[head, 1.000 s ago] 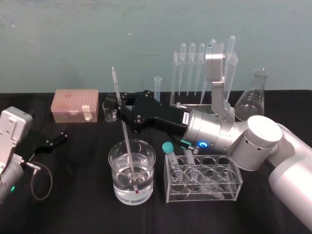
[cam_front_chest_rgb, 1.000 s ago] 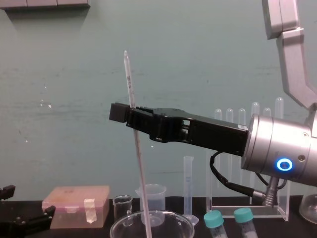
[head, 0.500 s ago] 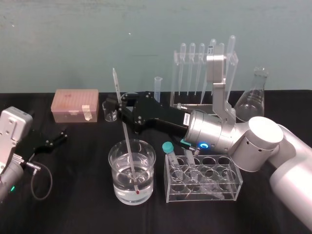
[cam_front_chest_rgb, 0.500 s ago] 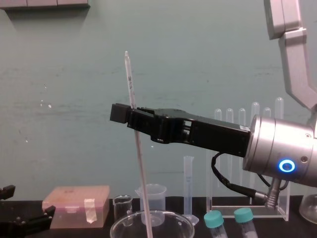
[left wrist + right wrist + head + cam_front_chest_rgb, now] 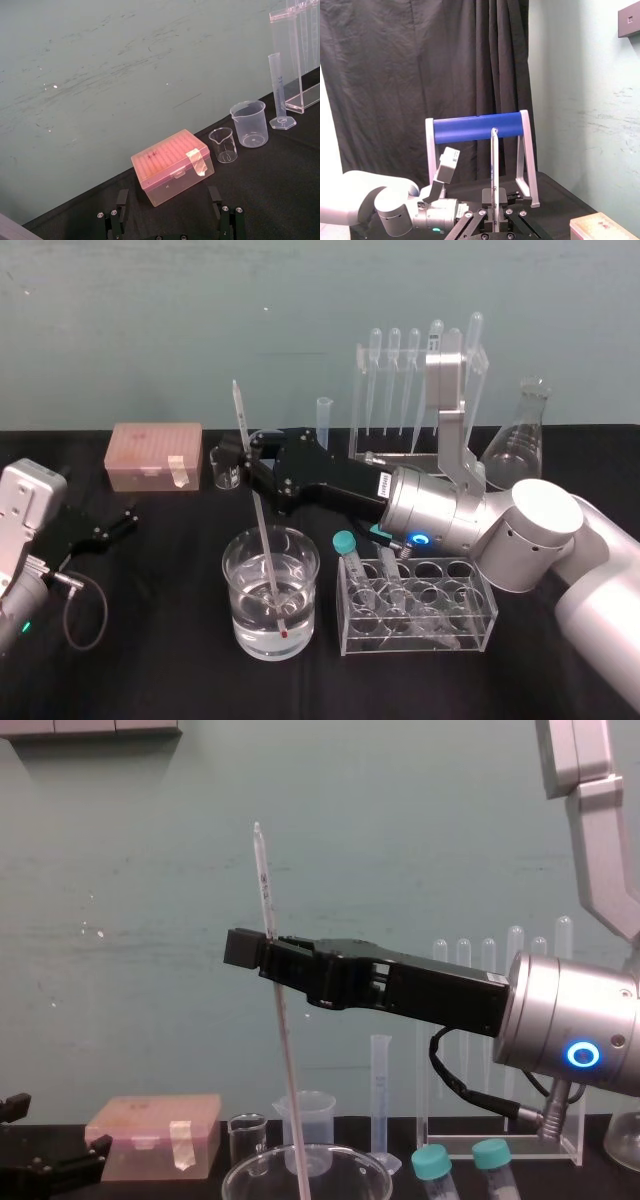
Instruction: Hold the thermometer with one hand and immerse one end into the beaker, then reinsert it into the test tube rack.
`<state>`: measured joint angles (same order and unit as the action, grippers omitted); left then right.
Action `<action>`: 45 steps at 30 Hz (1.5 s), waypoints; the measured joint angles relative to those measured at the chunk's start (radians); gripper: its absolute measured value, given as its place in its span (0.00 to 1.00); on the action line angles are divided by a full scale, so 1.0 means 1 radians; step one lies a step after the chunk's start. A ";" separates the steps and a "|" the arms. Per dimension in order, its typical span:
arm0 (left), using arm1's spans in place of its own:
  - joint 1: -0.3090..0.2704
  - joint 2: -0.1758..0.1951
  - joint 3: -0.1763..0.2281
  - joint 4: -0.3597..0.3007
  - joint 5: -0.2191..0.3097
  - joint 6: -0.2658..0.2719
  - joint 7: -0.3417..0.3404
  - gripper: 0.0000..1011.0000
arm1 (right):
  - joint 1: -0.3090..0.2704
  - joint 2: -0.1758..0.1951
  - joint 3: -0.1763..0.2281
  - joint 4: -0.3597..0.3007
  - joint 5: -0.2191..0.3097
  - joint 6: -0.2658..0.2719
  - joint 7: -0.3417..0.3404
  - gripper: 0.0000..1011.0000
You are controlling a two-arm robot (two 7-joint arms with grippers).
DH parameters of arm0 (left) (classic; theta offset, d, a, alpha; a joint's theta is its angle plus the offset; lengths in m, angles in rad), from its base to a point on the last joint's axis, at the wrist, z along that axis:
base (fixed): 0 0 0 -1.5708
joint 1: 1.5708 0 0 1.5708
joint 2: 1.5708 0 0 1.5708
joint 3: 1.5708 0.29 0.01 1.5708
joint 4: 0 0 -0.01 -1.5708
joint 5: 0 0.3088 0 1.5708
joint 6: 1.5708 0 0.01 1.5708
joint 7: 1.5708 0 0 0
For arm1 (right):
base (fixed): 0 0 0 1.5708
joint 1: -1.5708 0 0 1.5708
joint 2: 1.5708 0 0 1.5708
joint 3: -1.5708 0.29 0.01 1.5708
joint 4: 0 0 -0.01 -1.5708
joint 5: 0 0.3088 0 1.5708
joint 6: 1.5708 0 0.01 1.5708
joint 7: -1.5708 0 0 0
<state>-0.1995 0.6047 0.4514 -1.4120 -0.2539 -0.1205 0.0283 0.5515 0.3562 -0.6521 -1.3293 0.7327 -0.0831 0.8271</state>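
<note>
The thermometer (image 5: 258,525), a long thin glass rod, leans slightly from upright, and its red-tipped lower end sits under the water near the bottom of the wide glass beaker (image 5: 229,562). My right gripper (image 5: 243,453) reaches in from the right above the beaker and is shut on the rod's upper part (image 5: 268,910). In the right wrist view the thermometer (image 5: 494,165) rises straight from between the fingers. The tall clear test tube rack (image 5: 358,405) stands at the back holding several pipettes. My left gripper (image 5: 118,522) is parked open above the table at the far left.
A low clear rack (image 5: 480,625) with two teal-capped tubes stands right beside the beaker. At the back are a pink tip box (image 5: 155,455), a tiny glass beaker (image 5: 226,474), a plastic beaker (image 5: 248,124), a graduated cylinder (image 5: 323,420) and a conical flask (image 5: 520,440).
</note>
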 joint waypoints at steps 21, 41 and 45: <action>0.000 0.000 0.000 0.000 0.000 0.000 0.000 1.00 | -0.002 0.002 -0.003 -0.008 0.001 0.003 0.000 0.06; 0.000 0.000 0.000 0.000 0.000 0.000 0.000 1.00 | -0.004 0.006 -0.006 -0.012 0.000 0.007 -0.001 0.06; 0.000 0.000 0.000 0.000 0.000 0.000 0.000 1.00 | -0.004 0.006 -0.007 -0.012 0.000 0.007 -0.001 0.06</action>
<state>-0.1995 0.6047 0.4514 -1.4120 -0.2539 -0.1205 0.0283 0.5479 0.3619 -0.6587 -1.3413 0.7328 -0.0759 0.8264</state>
